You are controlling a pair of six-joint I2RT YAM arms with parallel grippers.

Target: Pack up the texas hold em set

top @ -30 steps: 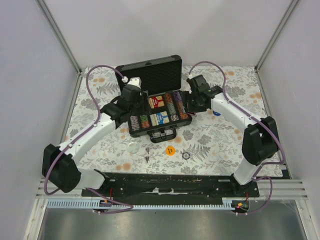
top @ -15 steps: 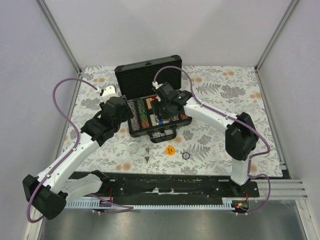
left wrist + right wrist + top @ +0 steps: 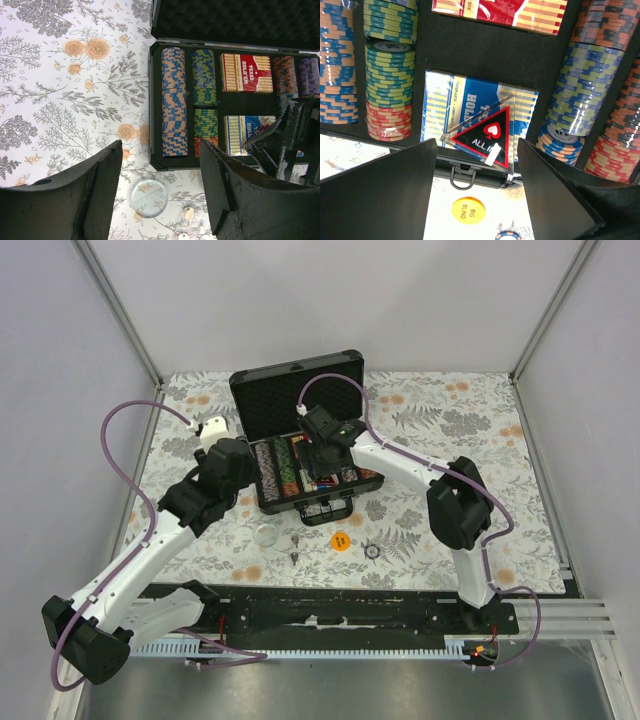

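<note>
The table (image 3: 470,430) is covered by a white cloth printed with grey fern sprays and orange flowers. Plain pale panels enclose it on three sides: back wall (image 3: 330,300), left wall (image 3: 45,390), right wall (image 3: 605,390). An aluminium post (image 3: 118,310) rises at each rear corner. Along the near edge lie a black mounting plate (image 3: 340,606), a white slotted rail (image 3: 330,651) and a grey metal sheet (image 3: 340,692). Lighting is even and diffuse; shadows are soft.
</note>
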